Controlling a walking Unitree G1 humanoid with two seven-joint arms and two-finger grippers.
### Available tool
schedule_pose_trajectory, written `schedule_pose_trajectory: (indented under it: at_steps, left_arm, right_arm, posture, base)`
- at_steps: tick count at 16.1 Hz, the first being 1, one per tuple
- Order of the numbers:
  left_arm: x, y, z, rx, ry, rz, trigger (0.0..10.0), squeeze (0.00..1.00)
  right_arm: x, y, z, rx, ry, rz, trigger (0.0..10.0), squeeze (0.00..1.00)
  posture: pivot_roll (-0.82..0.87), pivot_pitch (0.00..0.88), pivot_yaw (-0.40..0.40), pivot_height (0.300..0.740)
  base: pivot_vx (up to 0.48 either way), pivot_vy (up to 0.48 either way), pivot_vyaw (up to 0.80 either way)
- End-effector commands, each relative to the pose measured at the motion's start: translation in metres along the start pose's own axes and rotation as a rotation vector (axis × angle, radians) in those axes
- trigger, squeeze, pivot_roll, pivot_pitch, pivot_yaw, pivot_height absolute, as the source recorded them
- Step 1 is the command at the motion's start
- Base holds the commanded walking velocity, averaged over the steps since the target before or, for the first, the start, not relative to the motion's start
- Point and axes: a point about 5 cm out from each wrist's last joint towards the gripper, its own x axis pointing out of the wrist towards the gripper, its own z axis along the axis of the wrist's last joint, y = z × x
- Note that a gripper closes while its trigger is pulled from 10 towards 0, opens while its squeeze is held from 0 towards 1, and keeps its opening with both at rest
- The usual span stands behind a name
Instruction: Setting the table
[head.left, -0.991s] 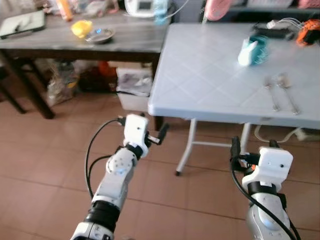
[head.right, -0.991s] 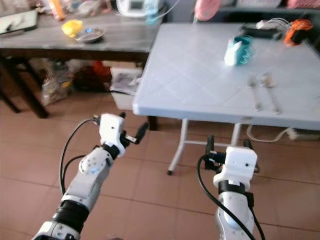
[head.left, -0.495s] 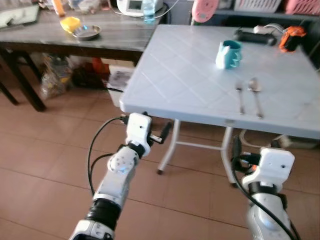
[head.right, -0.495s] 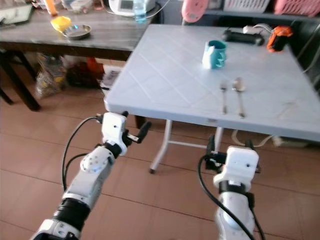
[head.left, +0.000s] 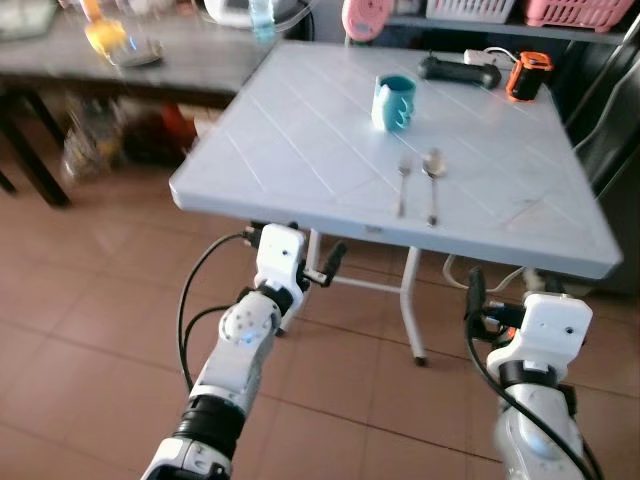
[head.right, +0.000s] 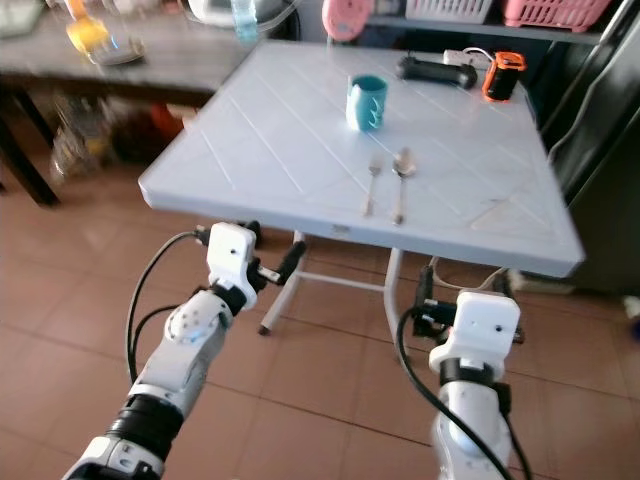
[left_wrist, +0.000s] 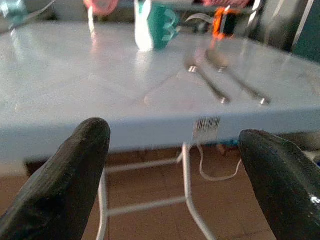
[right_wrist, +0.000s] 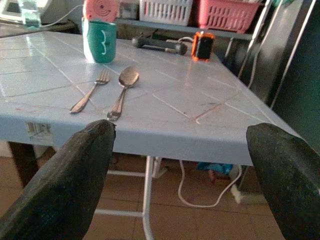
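Note:
A pale folding table (head.left: 290, 140) stands straight ahead of me. On it are a teal mug (head.left: 393, 102) and, nearer its front edge, a fork (head.left: 403, 183) and a spoon (head.left: 432, 180) lying side by side. My left gripper (head.left: 296, 256) hovers just above and before the table's front edge, open and empty. A little higher my right gripper (head.left: 508, 296) hangs before the front right part, open, with nothing between its fingers (right_wrist: 75, 175). In the right wrist view the fork (right_wrist: 91, 91), spoon (right_wrist: 124, 86) and mug (right_wrist: 100, 40) lie beyond the table edge.
A black tool (head.left: 458, 70) and an orange device (head.left: 527, 74) lie at the table's far side. A dark wooden table (head.left: 150, 65) with clutter stands to the left. A dark cabinet (head.left: 610, 130) is on the right. Cables (right_wrist: 200, 192) trail under the table on the tiled floor.
The whole view has shifted: the pale table now sits centred and closer, the dark table further left. Both arms hold the same pose, with the grippers unchanged.

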Motion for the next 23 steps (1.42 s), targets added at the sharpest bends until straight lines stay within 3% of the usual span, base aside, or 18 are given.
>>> schedule_pose_trajectory:
  at_steps: [1,12,23]
  left_arm:
    - [-0.001,0.005,0.001,0.004,-0.005,0.013,10.0,0.0]
    - [0.003,0.006,0.021,-0.006,-0.083,-0.017,10.0,0.0]
    - [0.002,0.0,0.022,-0.025,-0.083,-0.071,10.0,0.0]
  right_arm:
    - [0.001,0.0,0.005,0.0,-0.021,-0.003,10.0,0.0]
    - [0.002,-0.004,0.009,-0.007,-0.036,-0.003,10.0,0.0]
    - [0.004,-0.002,0.009,-0.005,-0.041,-0.01,10.0,0.0]
  posture:
    - [0.02,0.116,0.035,0.74]
    - [0.02,0.114,0.026,0.74]
    - [0.03,0.115,0.043,0.74]
  base:
    - [0.0,0.0,0.0]
    - [0.0,0.0,0.0]
    - [0.393,0.0,0.0]
